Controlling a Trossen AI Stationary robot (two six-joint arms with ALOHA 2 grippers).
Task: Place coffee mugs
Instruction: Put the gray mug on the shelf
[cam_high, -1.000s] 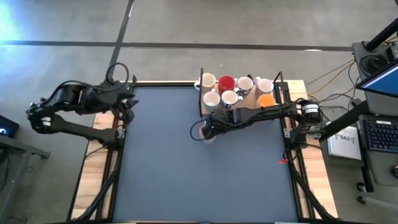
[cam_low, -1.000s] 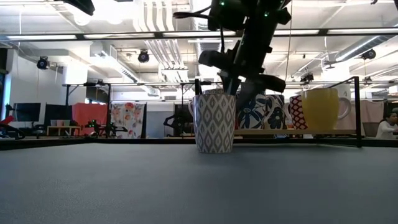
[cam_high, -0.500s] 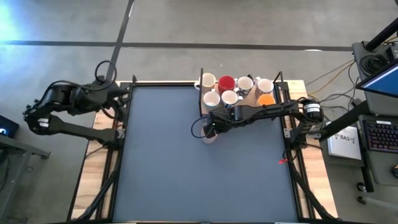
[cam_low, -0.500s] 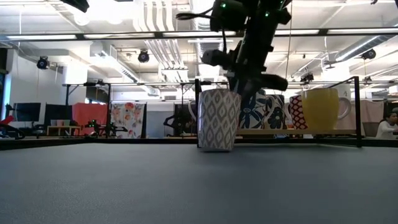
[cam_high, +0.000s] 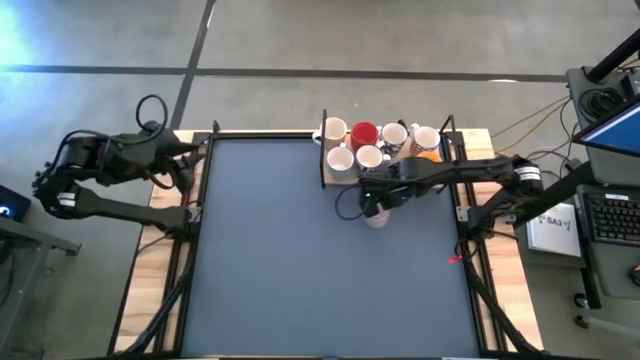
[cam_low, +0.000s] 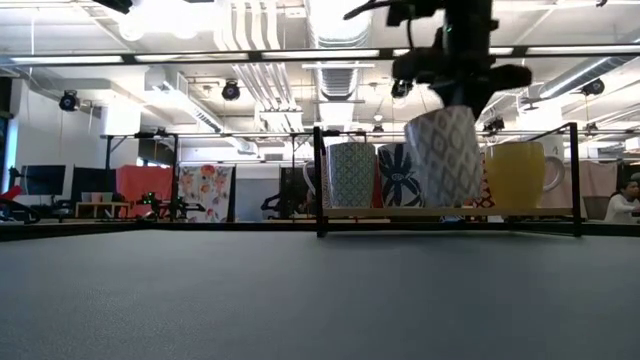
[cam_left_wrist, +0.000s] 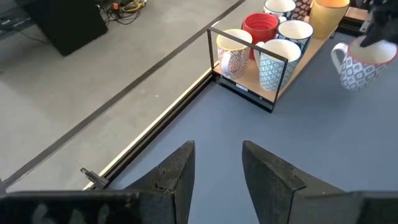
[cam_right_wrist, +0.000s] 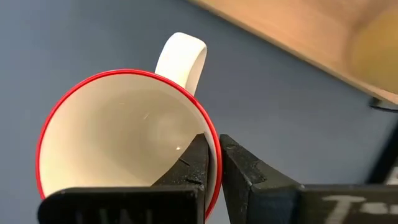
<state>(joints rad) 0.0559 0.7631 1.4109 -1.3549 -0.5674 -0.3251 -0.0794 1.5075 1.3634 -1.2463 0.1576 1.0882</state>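
A white mug with a grey-blue diamond pattern and a red rim (cam_low: 445, 155) hangs above the dark table mat, close to the tray's near side, with my right gripper (cam_high: 375, 200) shut on it. Its white handle (cam_right_wrist: 181, 56) points to one side of the fingers. Several other mugs (cam_high: 368, 145), white, red and orange, stand on a wooden tray (cam_high: 325, 172) at the mat's far edge. My left gripper (cam_left_wrist: 217, 168) stands open over the table's far left corner (cam_high: 190, 160), with nothing between its fingers. My right gripper pinches the mug's wall at the rim (cam_right_wrist: 211, 140), about a quarter turn round from the handle. One finger (cam_right_wrist: 193, 163) is inside the mug and one (cam_right_wrist: 244, 169) outside. The fingers come from above, pointing down. The mug hangs below them, slightly tilted, clear of the mat.
The tray has a thin black frame (cam_low: 318, 180) that rises at either end of the standing mugs. Cables and desks lie beyond the table's right edge (cam_high: 560, 215). The dark mat (cam_high: 300, 290) stretches bare toward the near edge.
My right gripper has risen and gone toward the table's right edge, taking the patterned mug with it. The mug stood on the mat before and now hangs clear, a little tilted. My left arm has drawn back toward the table's left edge.
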